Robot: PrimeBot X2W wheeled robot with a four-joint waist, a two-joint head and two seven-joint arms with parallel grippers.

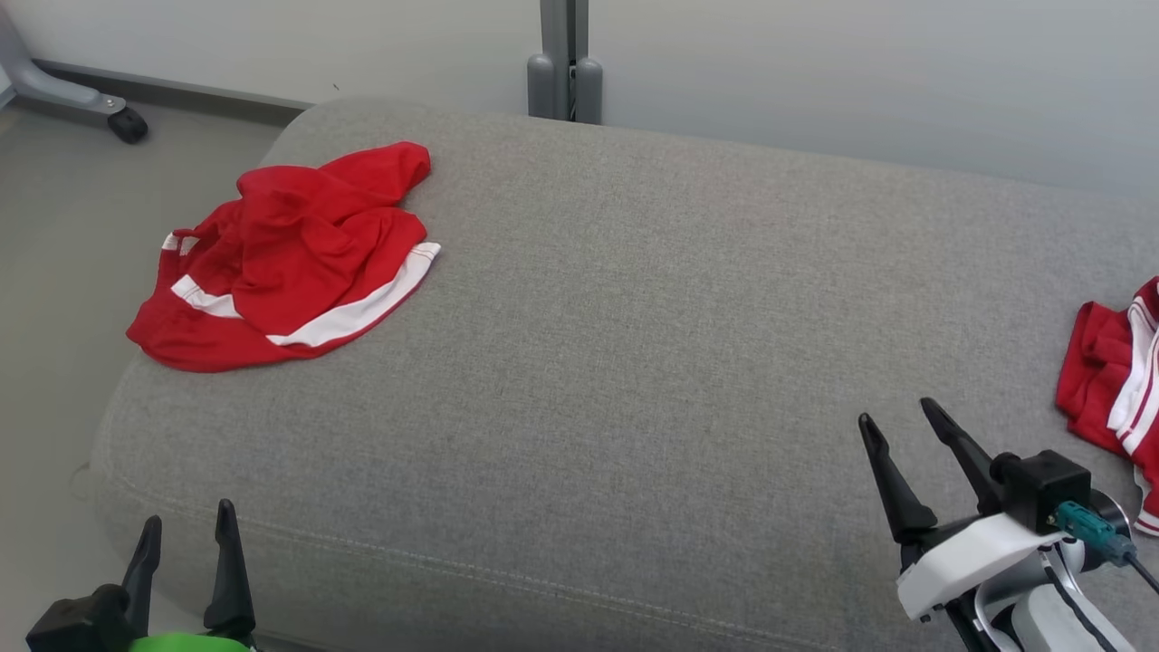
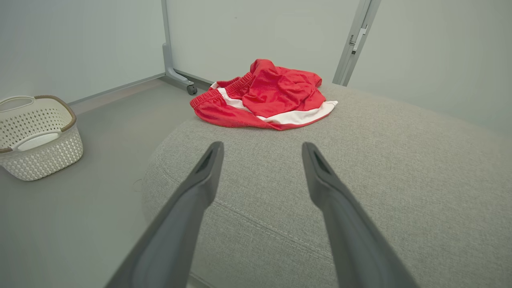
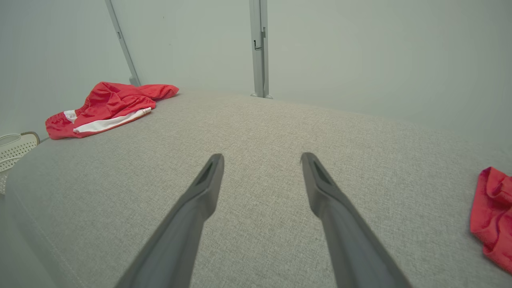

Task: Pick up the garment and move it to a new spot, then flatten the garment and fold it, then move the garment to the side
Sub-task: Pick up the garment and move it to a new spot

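Note:
A crumpled red garment [image 1: 290,258] with white stripes lies at the far left corner of the grey cushion [image 1: 634,344]; it also shows in the left wrist view [image 2: 268,96] and the right wrist view [image 3: 106,108]. My left gripper [image 1: 186,525] hovers open at the cushion's near left edge, well short of the garment. In its own view the left gripper [image 2: 262,150] has nothing between its fingers. Open as well, my right gripper [image 1: 901,417] sits over the cushion's near right part, and its own view [image 3: 262,160] shows bare cushion between the fingers.
A second red and white garment [image 1: 1118,380] lies at the cushion's right edge, also in the right wrist view [image 3: 494,218]. A white lattice basket [image 2: 38,136] stands on the floor to the left. A grey post [image 1: 563,59] and a wheeled stand foot [image 1: 127,122] are behind.

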